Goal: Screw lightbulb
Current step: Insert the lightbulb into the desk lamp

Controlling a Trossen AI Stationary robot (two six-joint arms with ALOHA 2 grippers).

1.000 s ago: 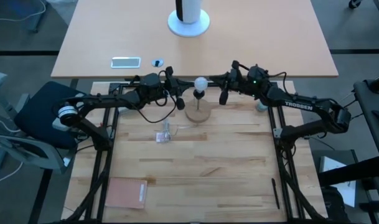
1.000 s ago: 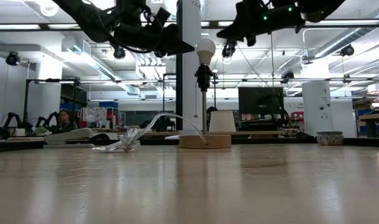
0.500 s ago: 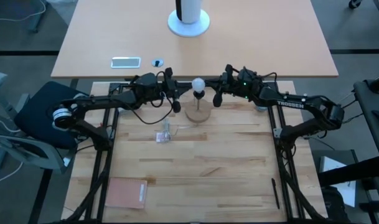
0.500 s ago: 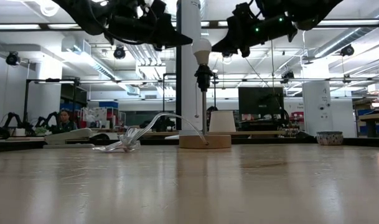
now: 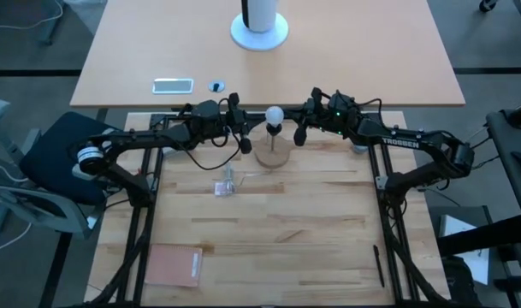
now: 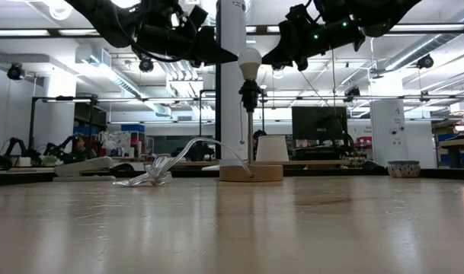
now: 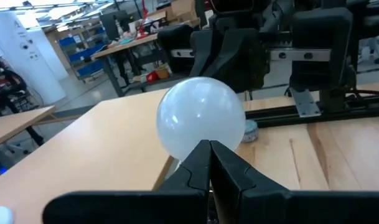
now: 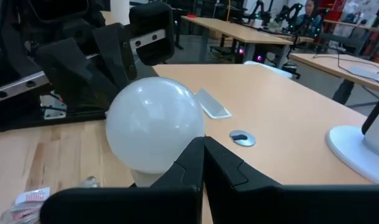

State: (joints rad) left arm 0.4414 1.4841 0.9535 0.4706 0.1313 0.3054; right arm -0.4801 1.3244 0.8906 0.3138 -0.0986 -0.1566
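Observation:
The frosted white lightbulb (image 5: 275, 113) sits upright on top of the black socket stem (image 6: 249, 129), which rises from a round wooden base (image 5: 273, 156) at the table's far middle. My left gripper (image 6: 233, 55) is shut and level at the bulb's left side. My right gripper (image 6: 266, 59) is shut and level at its right side. Each wrist view shows the globe (image 7: 201, 118) (image 8: 155, 130) just beyond that arm's closed fingertips. My left gripper comes level from the table's left, its shut tips (image 7: 209, 149) at the lower part of the globe (image 7: 188, 144); whether they touch I cannot tell. My right gripper comes level from the table's right, its shut tips (image 8: 203, 146) at the globe's lower side (image 8: 170, 160); touching or not, I cannot tell.
A clear plastic wrapper (image 5: 225, 181) lies left of the wooden base. A brown pad (image 5: 174, 265) sits at the near left and a black pen (image 5: 378, 265) at the near right. On the far table stand a white pedestal (image 5: 259, 30) and a phone (image 5: 173, 85).
My right gripper has moved toward the table's left and slightly down, coming up to the bulb's right side, and then kept still. The bulb and stem have stayed where they were.

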